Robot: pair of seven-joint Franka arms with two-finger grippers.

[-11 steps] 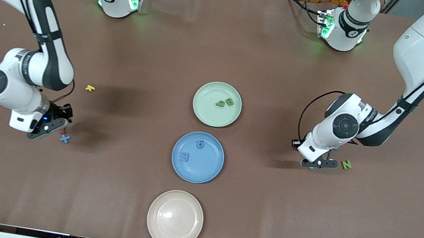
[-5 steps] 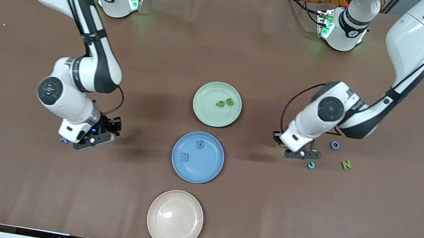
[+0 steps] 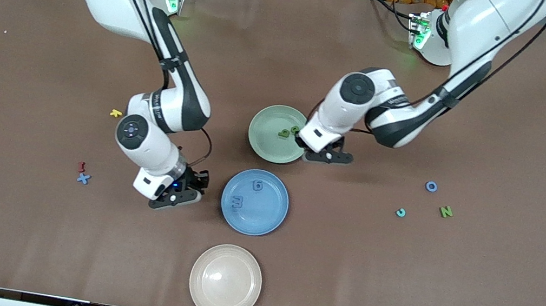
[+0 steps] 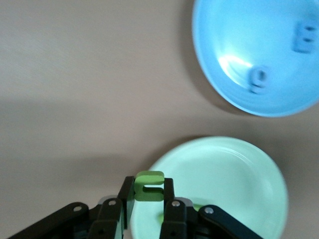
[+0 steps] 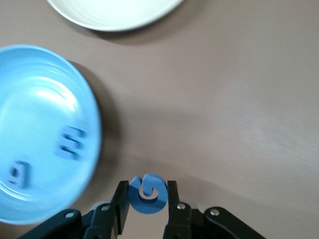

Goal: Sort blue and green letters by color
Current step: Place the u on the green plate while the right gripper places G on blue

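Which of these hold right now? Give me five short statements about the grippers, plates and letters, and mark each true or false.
1. The left gripper holds a green letter. True.
2. The right gripper is empty. False: it is shut on a blue letter.
3. The blue plate holds two blue pieces. True.
4. The beige plate holds a green letter. False: nothing lies in it.
5. The green N lies in the green plate. False: it lies on the table, toward the left arm's end.
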